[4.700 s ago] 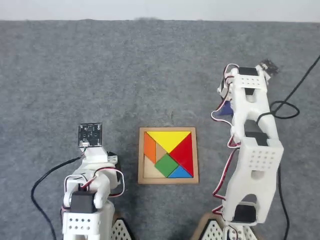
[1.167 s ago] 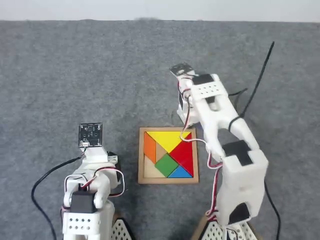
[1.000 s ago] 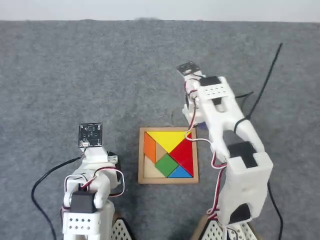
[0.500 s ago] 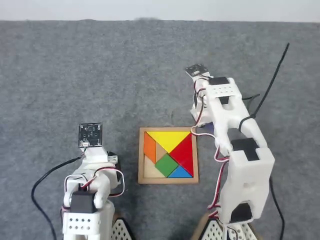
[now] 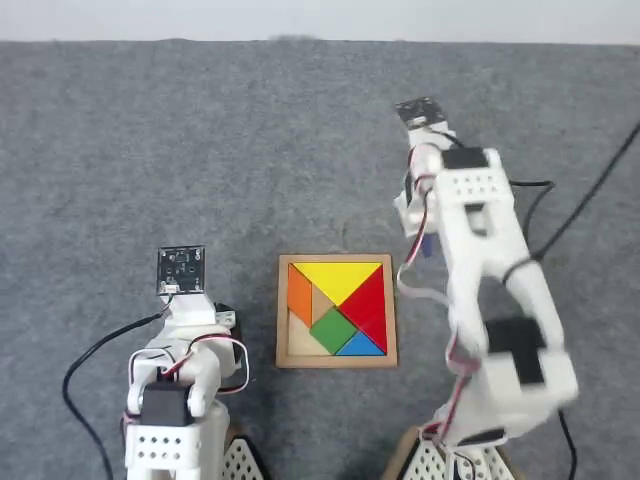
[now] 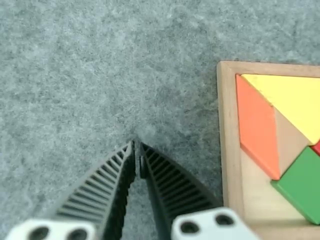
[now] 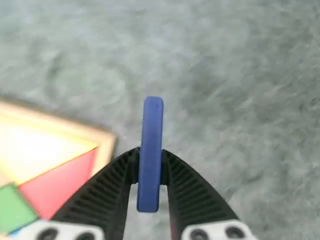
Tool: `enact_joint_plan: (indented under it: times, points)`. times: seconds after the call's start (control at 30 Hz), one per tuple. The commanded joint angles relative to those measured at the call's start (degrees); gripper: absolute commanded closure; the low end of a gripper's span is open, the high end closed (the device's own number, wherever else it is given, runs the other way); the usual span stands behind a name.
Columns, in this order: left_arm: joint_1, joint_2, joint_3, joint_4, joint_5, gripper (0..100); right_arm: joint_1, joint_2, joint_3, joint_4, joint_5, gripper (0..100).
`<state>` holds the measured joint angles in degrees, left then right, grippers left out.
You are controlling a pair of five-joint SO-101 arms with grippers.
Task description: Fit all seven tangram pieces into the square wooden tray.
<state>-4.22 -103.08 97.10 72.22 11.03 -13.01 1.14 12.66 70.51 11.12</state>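
Right end effector (image 7: 150,172) clamps blue piece (image 7: 151,135) edge-on. Within last second it swings outward from tray (image 5: 337,260) far corner; tray now off to its left, apart. Bare gaps in tray: piece unplaced, re-approach likely. Left end effector (image 6: 136,152) pinched shut, empty, beside tray.

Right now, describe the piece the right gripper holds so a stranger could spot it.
Find the square wooden tray. Beyond its corner by the red triangle, the right gripper clamps a dark blue tangram piece, edge-on, unlike the pieces lying flat in the tray.
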Motion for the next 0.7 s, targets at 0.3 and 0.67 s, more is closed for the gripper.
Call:
enact_joint_plan:
  times: [0.3, 0.67]
  points:
    - [-0.4, -1.1, -0.7, 0.1, -0.5, 99, -20.7, -24.0, 21.1, -8.5, -5.0, 99.1]
    - [-0.4, -1.1, -0.7, 0.1, -0.5, 99, -30.5, -10.9, 20.5, -10.7, -8.4, 99.1]
